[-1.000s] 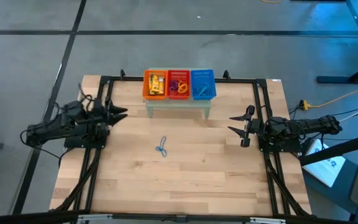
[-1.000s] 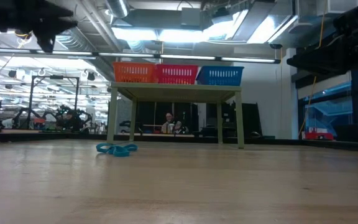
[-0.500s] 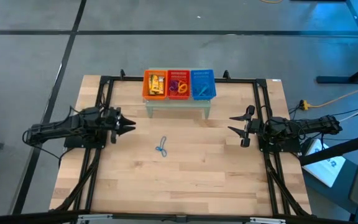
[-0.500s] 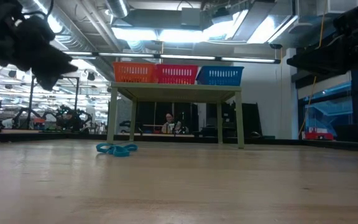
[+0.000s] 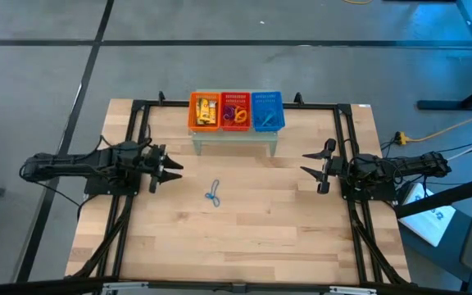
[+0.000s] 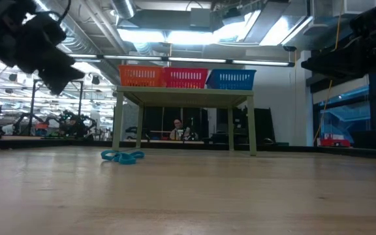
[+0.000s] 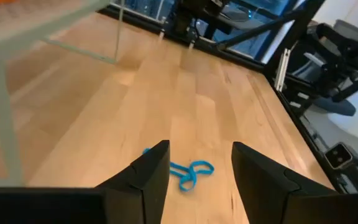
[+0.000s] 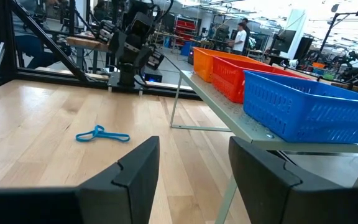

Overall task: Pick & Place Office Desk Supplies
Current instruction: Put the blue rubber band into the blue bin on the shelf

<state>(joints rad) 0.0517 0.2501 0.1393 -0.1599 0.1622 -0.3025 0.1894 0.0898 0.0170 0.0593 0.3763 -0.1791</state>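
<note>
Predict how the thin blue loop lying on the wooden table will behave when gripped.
The thin blue loop lies flat and twisted, so it is probably floppy. It looks slight, likely very light. Sitting so low on the table, it may slip from the fingers.

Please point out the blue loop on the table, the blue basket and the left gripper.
Blue loop (image 5: 213,195): high view, middle of the loop.
Blue basket (image 5: 268,100): high view, its mesh floor near the back rim.
Left gripper (image 5: 174,167): high view, midway between its fingertips.
</note>
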